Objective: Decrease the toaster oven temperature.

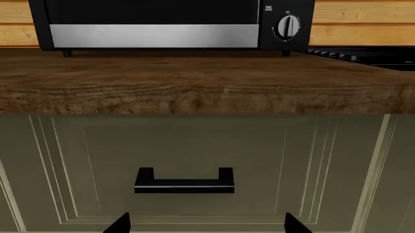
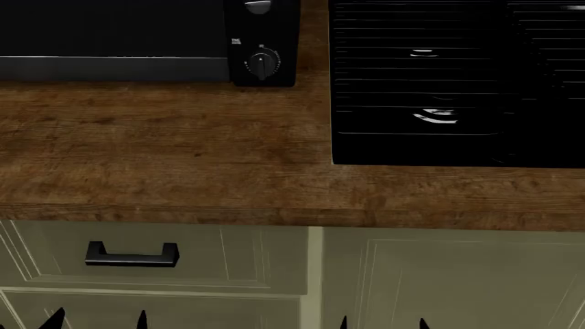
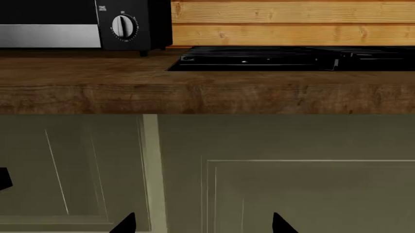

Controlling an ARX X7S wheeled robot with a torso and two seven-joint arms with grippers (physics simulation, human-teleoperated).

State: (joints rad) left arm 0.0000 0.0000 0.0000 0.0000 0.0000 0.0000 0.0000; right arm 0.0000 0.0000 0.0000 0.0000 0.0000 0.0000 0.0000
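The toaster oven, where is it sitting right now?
In the head view the toaster oven stands at the back left of the wooden countertop, just left of the black ribbed panel and above the drawer handle.

black toaster oven (image 2: 137, 41), on wooden counter (image 2: 183, 151)

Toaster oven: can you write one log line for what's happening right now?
toaster oven untouched | only TIME knob fully visible | left claw open, low by drawer | right claw open, low | no contact
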